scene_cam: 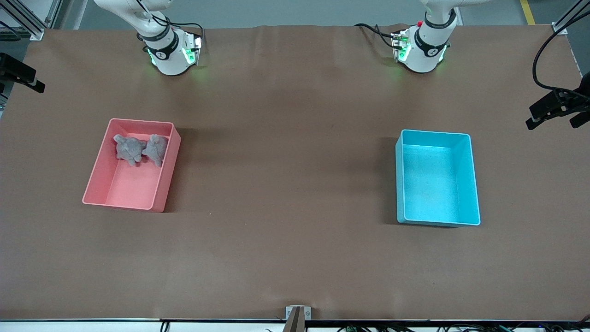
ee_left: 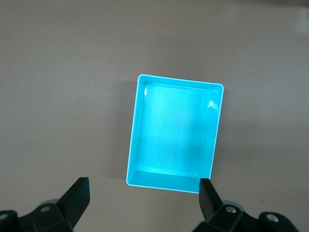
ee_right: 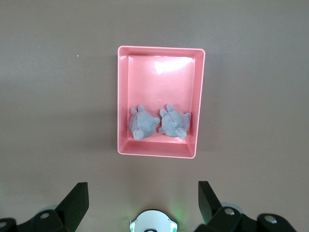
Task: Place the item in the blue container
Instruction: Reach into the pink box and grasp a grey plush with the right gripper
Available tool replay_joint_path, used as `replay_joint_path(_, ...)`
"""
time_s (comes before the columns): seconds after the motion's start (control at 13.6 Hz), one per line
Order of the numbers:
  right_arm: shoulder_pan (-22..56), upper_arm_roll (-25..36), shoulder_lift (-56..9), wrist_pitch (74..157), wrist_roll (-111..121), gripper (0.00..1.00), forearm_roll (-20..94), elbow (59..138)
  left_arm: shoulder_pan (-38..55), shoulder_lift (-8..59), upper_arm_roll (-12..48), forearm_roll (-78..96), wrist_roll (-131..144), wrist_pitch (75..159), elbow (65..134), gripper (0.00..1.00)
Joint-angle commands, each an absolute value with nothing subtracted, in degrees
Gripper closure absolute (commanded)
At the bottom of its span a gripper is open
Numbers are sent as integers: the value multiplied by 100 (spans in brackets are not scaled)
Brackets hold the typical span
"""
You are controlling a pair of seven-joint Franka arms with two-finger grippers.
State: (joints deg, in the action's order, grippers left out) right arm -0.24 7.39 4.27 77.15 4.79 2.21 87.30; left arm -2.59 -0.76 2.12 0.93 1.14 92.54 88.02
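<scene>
A wide table (scene_cam: 286,240) covered in plain brown sheeting carries two matching bins set well apart. Toward the left arm's end sits the light-blue rectangular open-top plastic container (scene_cam: 465,184) with smooth walls and rounded corners, and there is nothing in it; the left wrist view looks straight down into its bare floor (ee_left: 145,125). Toward the right arm's end sits a pink rectangular plastic bin (scene_cam: 99,177) of the same size, turned slightly askew to the table edge. Two small grey plush animal toys (scene_cam: 140,149) lie side by side in it, touching each other, in the end of the bin farther from the front camera, while the rest of its floor is bare; the right wrist view shows the same pair (ee_right: 158,123) tucked against one short wall (ee_right: 157,151). Both arms are high above the table. The left gripper (ee_left: 143,193) hangs over the blue container with its fingers spread wide and nothing between them. The right gripper (ee_right: 143,195) hangs over the pink bin, likewise spread wide and holding nothing.
</scene>
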Motion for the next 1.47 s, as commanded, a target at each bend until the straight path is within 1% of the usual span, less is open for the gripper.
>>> replay_joint_path(0.0,-132,729,-155,7743,527,0,211,8754,-290,-26,229,97,27,9246,8701,0)
replay_joint_path(0.22,-307,729,-832,7857,545,0,63,8631,-290,-26,229,88,18,9246,8701,0)
replay_joint_path(0.29,-290,729,-887,7910,536,0,-69,8596,-290,-26,229,79,26,9246,8701,0)
replay_joint_path(0.37,-273,729,-879,7936,458,0,-131,8761,-281,-26,229,79,26,9246,8701,0)
replay_joint_path(0.44,-272,729,-870,8128,405,0,-141,9102,-281,-26,229,79,26,9246,8701,0)
replay_joint_path(0.51,-264,729,-783,8539,274,0,-141,9645,-290,-26,229,79,26,9246,8701,0)
replay_joint_path(0.73,-255,721,-72,9971,-104,0,-141,11482,-299,-26,229,79,18,9246,8701,0)
replay_joint_path(0.88,-272,729,122,10736,-315,0,-141,12362,-290,-26,229,79,18,9246,8701,0)
replay_joint_path(1.03,-264,729,106,11509,-692,0,-167,12935,-299,-26,229,88,18,9246,8701,0)
replay_joint_path(1.17,-229,712,88,12170,-1298,0,-481,13436,-299,-26,229,88,18,9246,8701,0)
replay_joint_path(1.39,-220,712,9,12576,-1826,0,-879,13711,-299,-26,229,88,18,9246,8701,0)
